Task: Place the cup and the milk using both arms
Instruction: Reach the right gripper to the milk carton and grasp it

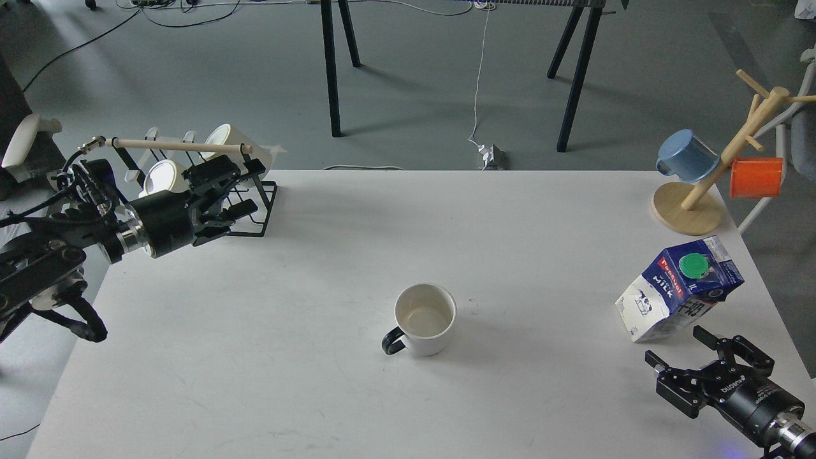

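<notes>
Nearest, at the lower right: right gripper (677,348), black two-finger end of the arm, fingers spread apart, nothing between them; just beyond its fingertips, close but apart from them, blue and white milk carton with round green screw cap (679,288), standing on the white table (306,357) near the right edge. Well off to the left of that gripper, squat white ceramic cup with black loop handle (424,319), upright, handle turned toward the near left, cream inside showing. Farther, at the left edge: left gripper (245,188), raised above the table's far left corner, fingers parted, gripping nothing; right behind it, black wire rack with a wooden rod (185,146) and cream mugs (224,141). Far beyond the right gripper, wooden mug tree (698,197) bearing a blue cup (687,156) and an orange cup (756,177).
</notes>
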Action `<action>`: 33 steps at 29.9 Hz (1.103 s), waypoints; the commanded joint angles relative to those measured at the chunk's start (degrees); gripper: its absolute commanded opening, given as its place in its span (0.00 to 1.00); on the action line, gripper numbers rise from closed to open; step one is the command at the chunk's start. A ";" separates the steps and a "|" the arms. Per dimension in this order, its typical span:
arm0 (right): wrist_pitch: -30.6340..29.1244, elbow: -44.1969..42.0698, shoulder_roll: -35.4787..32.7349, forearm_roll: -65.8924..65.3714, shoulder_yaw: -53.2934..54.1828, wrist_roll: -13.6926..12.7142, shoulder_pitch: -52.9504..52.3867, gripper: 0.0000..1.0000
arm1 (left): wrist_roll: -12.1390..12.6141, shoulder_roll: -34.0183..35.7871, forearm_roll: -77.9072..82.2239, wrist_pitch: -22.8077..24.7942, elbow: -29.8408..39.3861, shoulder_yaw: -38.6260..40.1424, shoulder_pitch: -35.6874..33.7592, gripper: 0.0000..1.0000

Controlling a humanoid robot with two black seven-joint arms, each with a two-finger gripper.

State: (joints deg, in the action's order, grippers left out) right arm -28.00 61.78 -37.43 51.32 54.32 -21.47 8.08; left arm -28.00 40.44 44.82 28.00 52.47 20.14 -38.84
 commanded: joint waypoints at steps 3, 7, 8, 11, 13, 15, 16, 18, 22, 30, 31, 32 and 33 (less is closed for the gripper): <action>0.00 -0.08 1.48 -0.17 0.17 0.03 -2.97 0.98 | 0.00 -0.01 0.00 0.00 0.01 0.08 1.22 1.00; 0.00 -0.26 1.57 -0.17 0.52 0.11 -4.12 0.98 | 0.00 -0.01 0.00 0.00 0.01 0.16 1.22 1.00; 0.00 -0.17 1.57 -0.17 0.52 0.11 -4.12 0.98 | 0.00 -0.01 0.00 0.00 0.01 0.16 1.22 1.00; 0.00 -0.17 1.57 -0.17 0.52 0.11 -4.12 0.98 | 0.00 0.07 0.00 0.00 0.01 0.08 1.22 1.00; 0.00 -0.26 1.57 -0.17 0.87 0.11 -4.21 0.98 | 0.00 0.07 0.00 0.00 0.01 0.16 1.31 1.00; 0.00 -0.34 1.48 -0.17 1.14 0.11 -4.21 0.98 | 0.00 0.07 0.00 0.00 0.01 0.08 1.39 1.00; 0.00 -0.34 1.39 -0.08 1.31 0.11 -4.30 0.98 | 0.00 0.07 0.00 0.00 0.01 0.08 1.39 1.00; 0.00 -0.43 1.22 -0.08 2.02 0.03 -4.30 0.98 | 0.00 -0.01 0.00 0.00 0.01 0.16 1.39 1.00; 0.00 -1.04 0.52 0.00 3.33 0.03 -4.21 0.98 | 0.00 -0.01 0.09 0.00 -0.08 0.08 1.48 1.00; 0.00 -3.41 0.51 0.00 4.92 -0.06 -4.47 0.98 | 0.00 0.07 0.09 0.00 -0.52 -0.01 1.57 1.00; 0.00 -3.68 0.51 0.00 4.83 -0.06 -4.91 0.98 | 0.00 0.07 0.00 0.00 -0.61 -0.01 1.57 1.00; 0.00 -3.94 0.51 0.00 4.57 -0.06 -5.70 0.98 | 0.00 -0.01 0.00 0.00 -0.70 -0.01 1.66 1.00; 0.00 -4.29 0.51 -0.08 3.96 -0.06 -6.66 0.99 | 0.00 -0.01 0.09 0.00 -0.78 -0.01 1.92 1.00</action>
State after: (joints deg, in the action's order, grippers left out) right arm -28.00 58.32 -36.90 51.33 59.08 -21.53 3.24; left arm -28.00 40.45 44.90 28.00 51.91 20.14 -37.26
